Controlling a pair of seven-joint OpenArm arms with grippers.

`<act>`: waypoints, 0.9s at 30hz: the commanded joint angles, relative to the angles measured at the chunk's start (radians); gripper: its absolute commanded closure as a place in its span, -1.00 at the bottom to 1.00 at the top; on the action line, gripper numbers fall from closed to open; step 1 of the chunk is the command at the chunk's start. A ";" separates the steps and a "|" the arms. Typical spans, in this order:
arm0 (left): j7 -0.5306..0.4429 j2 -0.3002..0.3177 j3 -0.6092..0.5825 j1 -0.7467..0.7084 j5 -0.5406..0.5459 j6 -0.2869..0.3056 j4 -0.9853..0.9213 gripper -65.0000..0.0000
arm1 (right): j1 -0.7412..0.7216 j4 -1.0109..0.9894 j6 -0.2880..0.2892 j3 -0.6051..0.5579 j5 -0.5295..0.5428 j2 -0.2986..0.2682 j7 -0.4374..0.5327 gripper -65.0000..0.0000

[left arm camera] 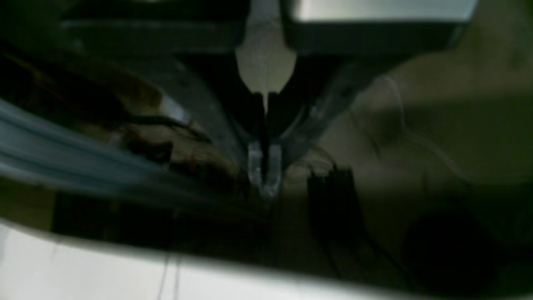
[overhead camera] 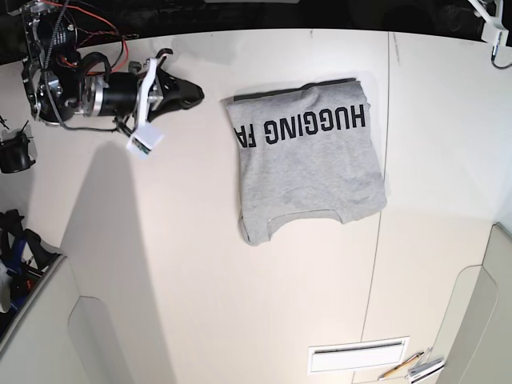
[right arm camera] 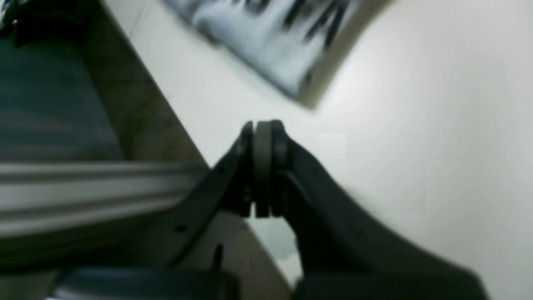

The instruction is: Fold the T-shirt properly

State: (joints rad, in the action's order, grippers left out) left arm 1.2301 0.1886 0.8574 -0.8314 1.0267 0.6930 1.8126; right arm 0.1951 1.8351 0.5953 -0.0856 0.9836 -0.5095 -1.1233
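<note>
White table (overhead camera: 200,280), folded grey T-shirt (overhead camera: 308,172) lying flat; right claw (right arm camera: 264,125) pressed together beside it — left claw (left arm camera: 265,183) likewise

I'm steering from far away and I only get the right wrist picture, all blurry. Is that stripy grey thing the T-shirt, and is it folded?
Observer: Yes, that's the T-shirt. The base view shows it folded into a rough rectangle on the white table, black letters facing up.
Operator: Is my gripper touching it?
Observer: No. The right gripper sits apart from the shirt, off to the side of its lettered end, jaws shut and empty.
Operator: Where's the other arm?
Observer: Only a bit of it shows at the base view's top corner. On its own camera the left gripper is shut on nothing and points past the table's edge.
</note>
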 commanded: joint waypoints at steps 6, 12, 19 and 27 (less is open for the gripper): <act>-0.014 -0.022 -0.003 -0.070 -0.061 0.005 0.013 1.00 | 0.134 0.016 0.008 0.007 0.031 -0.103 0.000 1.00; -0.058 -0.023 -0.093 -0.128 -0.105 0.005 -0.020 1.00 | 0.296 0.015 0.015 -0.019 0.002 -0.111 -0.007 1.00; -0.309 -0.007 -0.338 -0.127 -0.356 0.005 -0.181 1.00 | 0.370 0.002 0.013 -0.188 -0.281 -0.111 0.003 1.00; -0.483 0.092 -0.645 0.013 -0.566 -0.172 -0.485 1.00 | 0.365 -0.178 0.011 -0.343 -0.455 -0.111 0.159 1.00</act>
State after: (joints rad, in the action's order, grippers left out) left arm 0.7422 0.2737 0.2050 -0.8001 0.4530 0.5159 1.3159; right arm 0.5510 1.6451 0.6033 -0.4313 0.5182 -0.6064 -0.9524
